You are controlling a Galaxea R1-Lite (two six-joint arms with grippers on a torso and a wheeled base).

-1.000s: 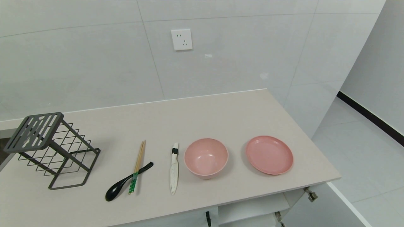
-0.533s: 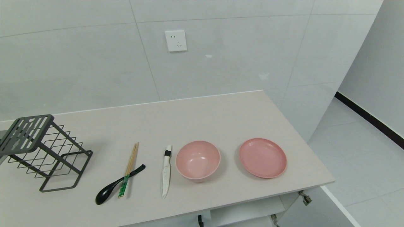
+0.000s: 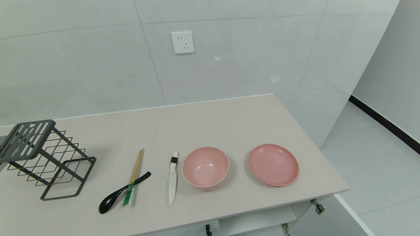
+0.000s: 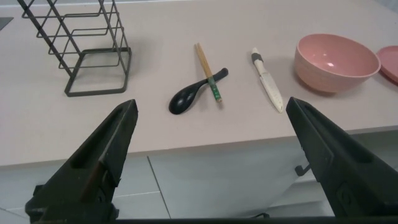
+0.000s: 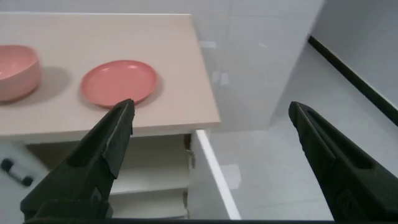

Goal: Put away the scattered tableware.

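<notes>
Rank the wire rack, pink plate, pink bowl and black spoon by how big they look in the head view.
1. Wire rack, clearly the largest.
2. Pink plate and pink bowl: they look about alike, the plate only a touch wider, so I won't rank them.
3. Black spoon, the smallest.

Matt worktop, satin pink plastic, one glossy black spoon

The worktop (image 3: 213,124) reads smooth and matt, a pale beige laminate look. The rack (image 3: 26,139) is dark wire and slotted sheet metal with a matt coating. The chopsticks (image 3: 134,175) look like plain wood with green-painted ends, and the spoon (image 3: 113,200) is glossy black, catching the light. The knife (image 3: 172,183) has a pale speckled blade, ceramic or plastic, can't tell which. The bowl (image 3: 205,167) and plate (image 3: 273,164) are smooth pink with a soft satin sheen, plastic by the look. The wall tiles (image 3: 246,49) are smooth, faintly shiny grey.
</notes>
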